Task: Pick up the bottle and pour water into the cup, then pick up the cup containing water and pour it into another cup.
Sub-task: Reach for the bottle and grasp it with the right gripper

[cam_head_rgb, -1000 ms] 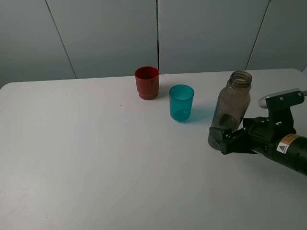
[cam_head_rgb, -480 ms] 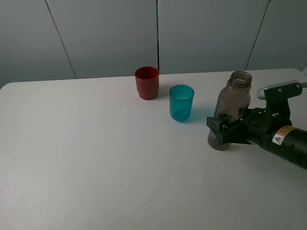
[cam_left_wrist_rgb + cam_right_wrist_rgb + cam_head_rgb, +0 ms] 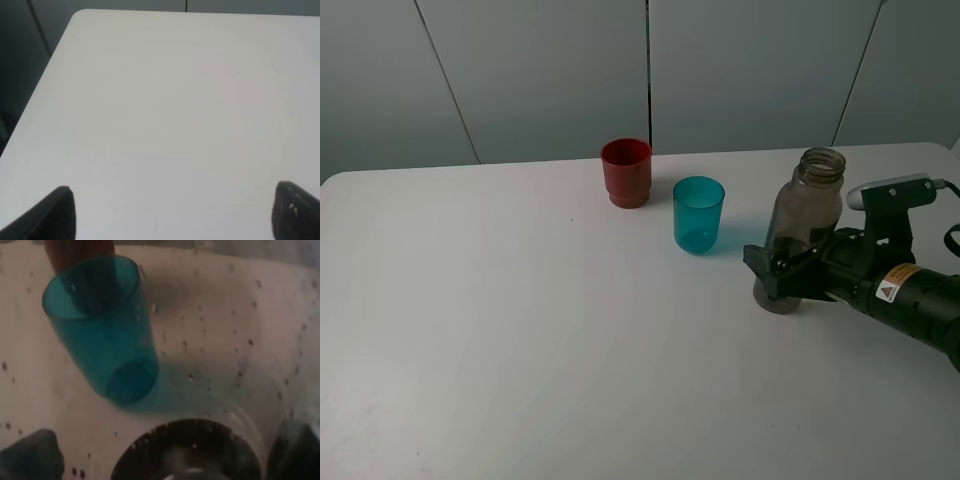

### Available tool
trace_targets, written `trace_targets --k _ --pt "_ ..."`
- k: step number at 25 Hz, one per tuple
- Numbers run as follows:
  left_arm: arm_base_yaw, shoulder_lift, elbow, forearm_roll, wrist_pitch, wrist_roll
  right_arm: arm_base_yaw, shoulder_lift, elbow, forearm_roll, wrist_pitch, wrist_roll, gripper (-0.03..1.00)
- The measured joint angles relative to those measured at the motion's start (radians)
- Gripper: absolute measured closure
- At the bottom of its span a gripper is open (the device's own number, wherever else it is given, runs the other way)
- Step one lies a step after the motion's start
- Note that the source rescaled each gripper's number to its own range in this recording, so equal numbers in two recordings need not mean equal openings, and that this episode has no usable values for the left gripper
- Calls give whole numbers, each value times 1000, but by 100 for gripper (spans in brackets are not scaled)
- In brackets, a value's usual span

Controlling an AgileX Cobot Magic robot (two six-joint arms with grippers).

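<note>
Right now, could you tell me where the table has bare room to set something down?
The table is bare left of the red cup and along the front, before the teal cup. It is crowded at right, where the right tool straddles the bottle.

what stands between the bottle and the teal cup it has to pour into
Nothing visible does. Only bare table lies between the bottle and the teal cup. The red cup stands beyond the teal cup, off that path. The right end effector straddles the bottle's lower part, jaws open.
</note>
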Motion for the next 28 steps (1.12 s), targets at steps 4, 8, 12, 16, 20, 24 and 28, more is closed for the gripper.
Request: trace_targets --k 4,8,12,16,20,24,28 --pt "0 0 0 0 0 0 0 0 0 19 -30 0 -3" --pt "0 0 0 0 2 0 0 3 0 24 -47 0 -3" --pt "0 0 0 0 2 0 0 5 -2 26 -66 0 -3" --pt "0 0 0 0 2 0 0 5 -17 29 -66 0 -3" --pt "0 0 0 0 2 0 0 5 -38 29 -66 0 -3" --pt "0 0 0 0 2 0 0 5 -38 29 -58 0 -3" --pt "0 0 0 0 2 0 0 5 -38 29 -52 4 -3"
